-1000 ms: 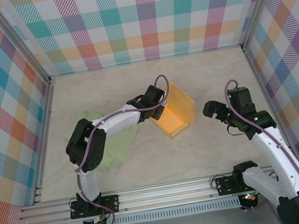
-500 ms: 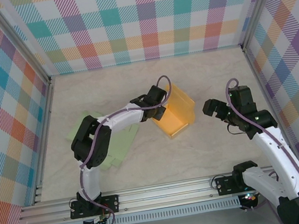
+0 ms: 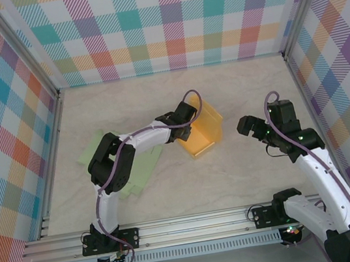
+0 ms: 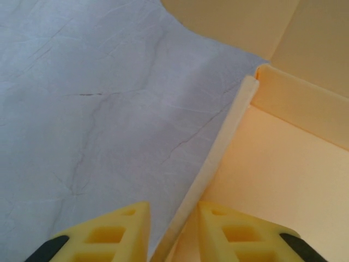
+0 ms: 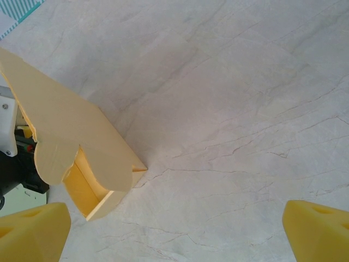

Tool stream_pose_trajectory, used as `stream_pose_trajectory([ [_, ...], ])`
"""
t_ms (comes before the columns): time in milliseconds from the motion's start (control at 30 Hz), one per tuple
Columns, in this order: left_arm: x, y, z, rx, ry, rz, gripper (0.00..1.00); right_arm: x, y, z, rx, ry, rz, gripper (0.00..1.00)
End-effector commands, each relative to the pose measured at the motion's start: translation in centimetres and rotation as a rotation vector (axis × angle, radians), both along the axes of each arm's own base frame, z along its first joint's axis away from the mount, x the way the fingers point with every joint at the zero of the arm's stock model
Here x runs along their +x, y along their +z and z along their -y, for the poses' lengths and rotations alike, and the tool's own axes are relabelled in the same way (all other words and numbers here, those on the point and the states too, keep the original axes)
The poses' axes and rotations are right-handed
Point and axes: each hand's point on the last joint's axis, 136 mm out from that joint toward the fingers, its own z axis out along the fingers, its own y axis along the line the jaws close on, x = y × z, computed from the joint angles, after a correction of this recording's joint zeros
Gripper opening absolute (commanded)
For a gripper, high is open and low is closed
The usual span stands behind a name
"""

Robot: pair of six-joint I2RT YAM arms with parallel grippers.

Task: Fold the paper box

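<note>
Around the centre of the pale marbled table (image 3: 124,99), the orange paper box (image 3: 204,130) lies slanted, long axis far-left to near-right. The left gripper (image 4: 173,229) straddles its left wall narrowly, and I cannot tell whether it pinches. The right gripper (image 5: 174,232) gapes wide. The right wrist view adds the box's hollow end under a scalloped flap.

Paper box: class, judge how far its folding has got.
Done: the orange paper box has raised walls, part-formed. In hand: the left gripper straddles one wall. Left: the scalloped flap looks untucked; the right gripper hangs open, apart from it.
</note>
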Motion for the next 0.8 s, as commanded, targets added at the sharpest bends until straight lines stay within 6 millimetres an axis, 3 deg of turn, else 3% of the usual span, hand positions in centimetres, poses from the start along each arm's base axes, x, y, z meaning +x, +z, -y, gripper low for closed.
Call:
stream_pose_trajectory([
  [0, 0.3, 0.6, -2.0, 0.008, 0.115, 0.041, 0.26, 0.3, 1.1, -0.1, -0.011, 0.023, 0.028, 1.00],
  [233, -0.7, 1.0, -3.1, 0.012, 0.251, 0.054, 0.23, 0.4, 1.5, 0.0, -0.026, 0.033, 0.041, 1.00],
  [600, -4.0, 2.8, -2.3, 0.086, 0.371, 0.136, 0.18, 0.7, 1.7, 0.5, -0.056, 0.025, 0.062, 1.00],
  [767, -5.7, 3.0, -1.2, 0.028, 0.394, 0.117, 0.20, 1.1, 2.1, 0.3, -0.070, 0.050, 0.083, 1.00],
])
